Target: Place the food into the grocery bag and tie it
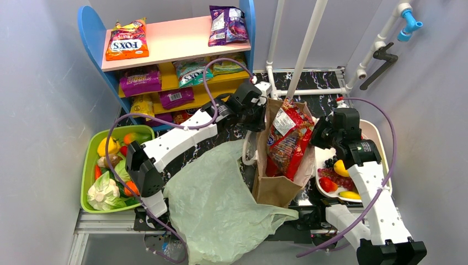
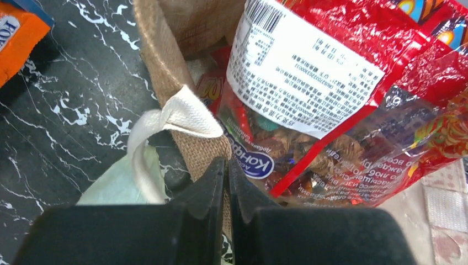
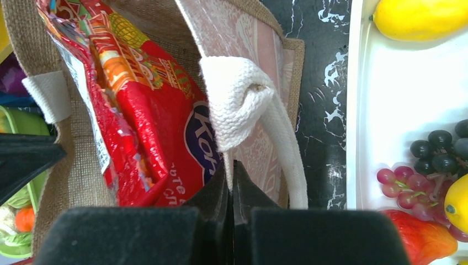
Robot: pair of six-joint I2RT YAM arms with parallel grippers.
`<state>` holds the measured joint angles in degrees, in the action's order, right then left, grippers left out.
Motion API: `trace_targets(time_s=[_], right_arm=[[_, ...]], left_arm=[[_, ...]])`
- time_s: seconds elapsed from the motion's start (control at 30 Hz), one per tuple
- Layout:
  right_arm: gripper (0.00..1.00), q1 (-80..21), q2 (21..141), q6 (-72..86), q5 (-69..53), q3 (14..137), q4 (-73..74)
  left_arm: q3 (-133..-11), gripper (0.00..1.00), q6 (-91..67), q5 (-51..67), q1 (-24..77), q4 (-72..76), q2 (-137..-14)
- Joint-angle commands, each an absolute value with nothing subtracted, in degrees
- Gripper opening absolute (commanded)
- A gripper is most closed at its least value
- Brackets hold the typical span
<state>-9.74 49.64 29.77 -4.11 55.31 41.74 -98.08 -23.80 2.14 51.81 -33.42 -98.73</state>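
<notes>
Fingers closed: left gripper (image 2: pixel 226 164), right gripper (image 3: pixel 232 165), both at brown burlap bag (image 1: pixel 276 190) rim. Your pale-green crinkly plastic grocery bag (image 1: pixel 221 204): tabletop's near edge, nearer left arm; small vegetable food (image 1: pixel 107 146): green basket (image 1: pixel 86 160), left edge.

We read "FOX'S" on the orange packet (image 1: pixel 127 42) on the pink top shelf (image 1: pixel 176 38). The red sweets bag (image 2: pixel 419 72) has a blue oval (image 2: pixel 251 161) with upside-down letters, perhaps "КОНФ". The print on its white label (image 2: pixel 302 83) is too small for us.

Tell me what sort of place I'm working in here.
Most likely a mock grocery shop in a test cell: a small shelf stocked with snack packets, a green basket of vegetables, and a white tray of fruit.
</notes>
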Motion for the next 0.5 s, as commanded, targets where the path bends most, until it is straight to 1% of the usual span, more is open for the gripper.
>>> trace_targets(time_s=[0.0, 0.17, 0.27, 0.37, 0.47], right_arm=[[0.01, -9.75, 48.07, 30.16, -1.59, 61.37, 44.11], [0.01, -9.73, 47.45, 31.43, 3.40, 69.48, 50.53], [0.01, -9.75, 46.79, 31.81, 3.40, 73.33, 51.43], [0.01, -9.76, 45.56, 32.28, 3.51, 72.06, 48.50], [0.01, -9.76, 46.45, 32.64, 4.46, 66.06, 46.25]], left_arm=[[-103.50, 0.00, -21.07, -3.00, 51.45, -37.36, -97.28], [-108.00, 0.00, -19.65, -5.97, 51.46, -42.05, -93.91], [-106.32, 0.00, -20.00, -7.50, 51.47, -41.57, -91.78], [-100.06, 0.00, -21.27, -7.43, 51.47, -37.58, -89.96], [-94.98, 0.00, -23.17, -5.02, 51.42, -34.31, -89.86]])
